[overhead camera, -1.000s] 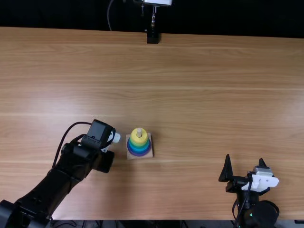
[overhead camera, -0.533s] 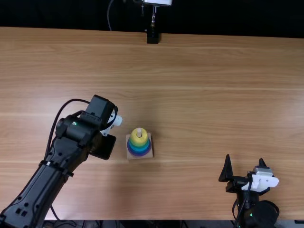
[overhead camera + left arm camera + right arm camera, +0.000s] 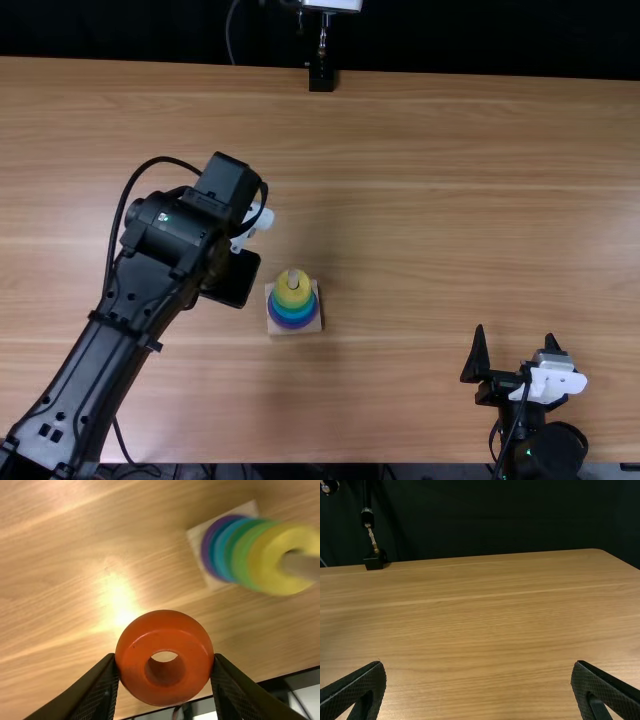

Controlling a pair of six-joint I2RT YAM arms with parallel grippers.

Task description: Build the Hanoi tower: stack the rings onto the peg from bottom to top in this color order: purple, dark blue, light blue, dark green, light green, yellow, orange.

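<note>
With the left gripper (image 3: 165,659) closed on opposite sides of the orange ring (image 3: 165,637), carry it toward the robot's right and the near edge, to the peg (image 3: 302,566) beside and below the fingers. Centre the hole over the peg before lowering; level with the yellow ring (image 3: 265,562), then descend straight and slowly, for fear of snagging an off-centre rim. Once seated, spread just enough to let go and lift straight up. No need, probably, of the right gripper (image 3: 478,665), wide apart and empty, well off to the robot's right of the left gripper.

Count one orange ring in the grip, five rings (image 3: 292,308) on the peg, one peg, one square base (image 3: 273,329) and two grippers.
</note>
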